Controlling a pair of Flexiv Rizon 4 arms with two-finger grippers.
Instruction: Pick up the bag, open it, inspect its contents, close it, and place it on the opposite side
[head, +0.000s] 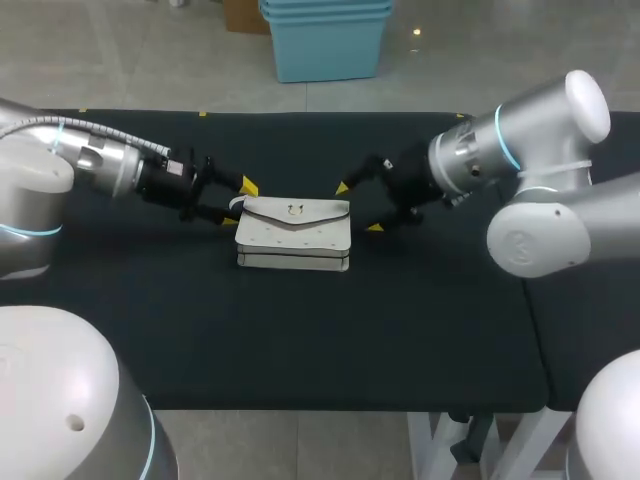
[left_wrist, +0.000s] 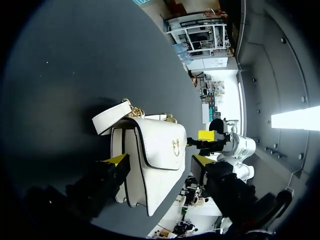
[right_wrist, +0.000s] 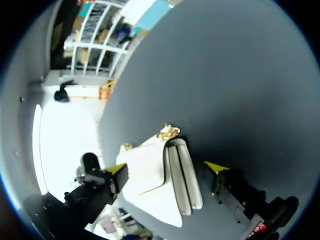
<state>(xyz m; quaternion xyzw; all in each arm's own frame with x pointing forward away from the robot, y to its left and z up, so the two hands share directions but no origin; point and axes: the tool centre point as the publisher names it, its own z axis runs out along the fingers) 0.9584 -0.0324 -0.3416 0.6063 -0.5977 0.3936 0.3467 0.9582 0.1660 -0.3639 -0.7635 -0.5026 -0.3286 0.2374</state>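
Note:
A white flap bag (head: 293, 232) with a gold clasp lies flat on its back at the middle of the black table (head: 400, 330). My left gripper (head: 239, 204) is at the bag's left end, open, with its yellow tips on either side of that end. My right gripper (head: 358, 207) is at the right end, also open and straddling it. In the left wrist view the bag (left_wrist: 155, 150) sits between the fingers of my left gripper (left_wrist: 158, 160), and its white strap tab (left_wrist: 112, 116) and gold chain lie ahead. In the right wrist view the bag (right_wrist: 150, 172) sits between the fingers of my right gripper (right_wrist: 166, 168).
Bare black tabletop lies in front of the bag and to both sides under my arms. Nothing else lies on the table.

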